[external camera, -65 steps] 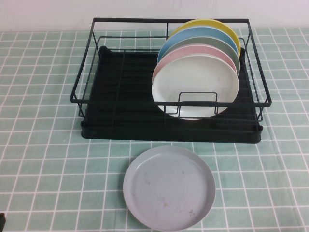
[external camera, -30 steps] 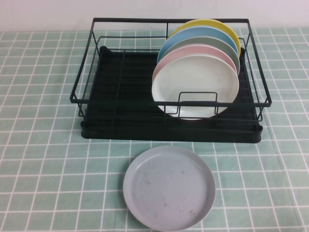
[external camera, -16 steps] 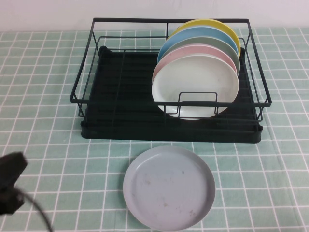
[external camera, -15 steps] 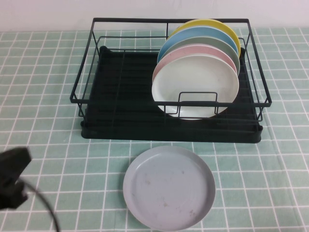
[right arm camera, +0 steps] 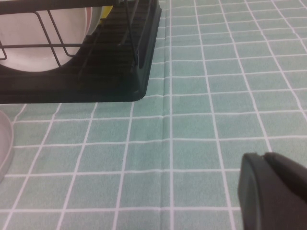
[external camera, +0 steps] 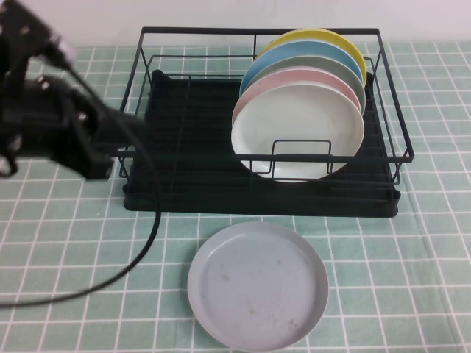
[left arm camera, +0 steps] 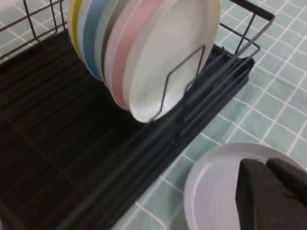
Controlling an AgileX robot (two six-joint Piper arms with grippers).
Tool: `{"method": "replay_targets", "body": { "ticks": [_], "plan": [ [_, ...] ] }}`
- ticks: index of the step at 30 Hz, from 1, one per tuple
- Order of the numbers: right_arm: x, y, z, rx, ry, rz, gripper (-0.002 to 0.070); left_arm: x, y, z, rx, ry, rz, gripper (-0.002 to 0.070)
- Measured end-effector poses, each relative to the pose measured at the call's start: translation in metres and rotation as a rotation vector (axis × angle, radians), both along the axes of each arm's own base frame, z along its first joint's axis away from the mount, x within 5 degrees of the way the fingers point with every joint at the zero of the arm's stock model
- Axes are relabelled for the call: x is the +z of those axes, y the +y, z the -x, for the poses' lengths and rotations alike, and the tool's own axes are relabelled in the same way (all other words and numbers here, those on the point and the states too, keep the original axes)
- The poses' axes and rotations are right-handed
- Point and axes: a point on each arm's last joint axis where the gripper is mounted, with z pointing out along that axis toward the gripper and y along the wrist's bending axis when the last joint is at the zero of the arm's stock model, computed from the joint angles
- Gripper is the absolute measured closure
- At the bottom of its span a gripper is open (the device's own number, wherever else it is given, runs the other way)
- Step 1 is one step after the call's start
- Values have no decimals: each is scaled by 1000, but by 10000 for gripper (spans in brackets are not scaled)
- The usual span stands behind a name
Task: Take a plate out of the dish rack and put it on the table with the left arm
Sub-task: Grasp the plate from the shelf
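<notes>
We found the plain round white plate (external camera: 298, 132) standing on edge at the front of a row of pink, grey, blue and yellow plates in the large black wire-frame dish rack (external camera: 191, 158), behind a wire loop; a grey-blue speckled plate (external camera: 257, 285) lay flat on the pale green gridded surface (external camera: 412, 257) just in front of the rack; the bulky black left arm (external camera: 55, 129) hung over the rack's left end; the left gripper (left arm camera: 271, 194) was above that end too, and we could not tell whether its fingers were spread; the right gripper (right arm camera: 273, 191) hovered over bare cloth beside the rack, its state likewise unclear.
</notes>
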Motion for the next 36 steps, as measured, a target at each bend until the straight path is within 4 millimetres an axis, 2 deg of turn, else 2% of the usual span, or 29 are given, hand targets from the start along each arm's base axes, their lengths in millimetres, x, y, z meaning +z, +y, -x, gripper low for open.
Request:
{"method": "replay_targets", "body": {
  "ticks": [3,7,9,14,16,20,25,31,36],
  "plan": [
    [0,0,0,0,0,0,694,-2,-13,-25,-52,-1,-16,679],
    [0,0,0,0,0,0,694,-8,-44,-51,-147,-14,-52,646],
    [0,0,0,0,0,0,694,-11,-59,-64,-187,-40,-88,580],
    [0,0,0,0,0,0,694,-20,-98,-88,-242,-112,-136,291],
    [0,0,0,0,0,0,694,-22,-109,-95,-230,-140,-133,234],
    [0,0,0,0,0,0,694,-27,-128,-105,-198,-184,-117,226],
    [0,0,0,0,0,0,694,-43,-142,-115,-183,-219,-136,244],
    [0,0,0,0,0,0,694,-63,-145,-130,-134,-225,-158,248],
    [0,0,0,0,0,0,694,-69,-146,-135,-109,-226,-156,249]
  ]
}}
